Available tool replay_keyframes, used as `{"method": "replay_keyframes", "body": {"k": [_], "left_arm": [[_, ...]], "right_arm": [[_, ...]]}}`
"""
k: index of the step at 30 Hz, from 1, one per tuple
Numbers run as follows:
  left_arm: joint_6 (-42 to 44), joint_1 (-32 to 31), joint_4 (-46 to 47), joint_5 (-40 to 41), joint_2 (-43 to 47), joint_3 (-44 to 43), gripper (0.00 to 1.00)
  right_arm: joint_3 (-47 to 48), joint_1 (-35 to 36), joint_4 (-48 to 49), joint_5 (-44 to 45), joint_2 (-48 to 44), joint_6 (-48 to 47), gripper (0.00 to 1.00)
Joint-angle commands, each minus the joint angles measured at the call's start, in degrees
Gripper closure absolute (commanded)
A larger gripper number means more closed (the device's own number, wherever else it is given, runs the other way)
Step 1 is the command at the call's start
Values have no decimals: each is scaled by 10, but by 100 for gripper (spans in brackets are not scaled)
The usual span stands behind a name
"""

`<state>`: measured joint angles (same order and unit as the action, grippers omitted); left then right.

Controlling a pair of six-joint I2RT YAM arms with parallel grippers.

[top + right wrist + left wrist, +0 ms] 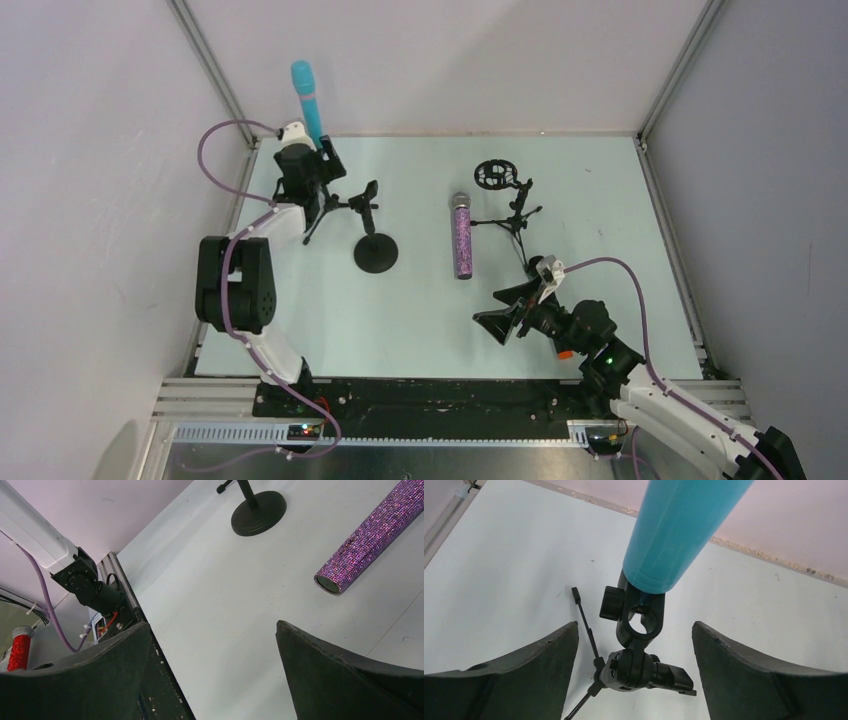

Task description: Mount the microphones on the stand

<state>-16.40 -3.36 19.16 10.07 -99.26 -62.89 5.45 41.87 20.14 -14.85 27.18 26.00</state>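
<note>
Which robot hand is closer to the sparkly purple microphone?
Right. The right gripper is open just past the bottom end of the purple microphone, on the near side. The left gripper is farther off at the back left, beside the blue microphone.

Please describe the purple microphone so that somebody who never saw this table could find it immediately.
Look near the middle of the pale table. Between the round-based stand on the left and the tripod stand on the right lies the purple microphone. Its glittering body and silver mesh head set it apart from the plain blue microphone, held in a clip at the far left.
</note>
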Motion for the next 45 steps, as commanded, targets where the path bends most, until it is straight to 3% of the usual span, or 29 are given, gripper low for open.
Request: {"method": "replay_keyframes", "body": {"k": [1, 14, 25, 29, 35, 45], "left_arm": [[-35, 8, 20, -23, 36, -3, 11], [-96, 10, 22, -30, 168, 97, 1], [-142, 10, 27, -47, 377, 229, 0], [-161, 10, 26, -84, 447, 276, 0], [-188, 10, 26, -202, 519, 334, 0], [-216, 10, 12, -316, 547, 381, 0]], "right_arm": [[-2, -2, -1, 0, -11, 7, 0], [-3, -1, -6, -1, -19, 16, 0], [-10, -1, 0, -4, -30, 38, 0], [-14, 0, 6, -5, -28, 47, 0], [-23, 1, 20, -3, -23, 57, 0], [-26, 1, 17, 2, -19, 59, 0]]}}
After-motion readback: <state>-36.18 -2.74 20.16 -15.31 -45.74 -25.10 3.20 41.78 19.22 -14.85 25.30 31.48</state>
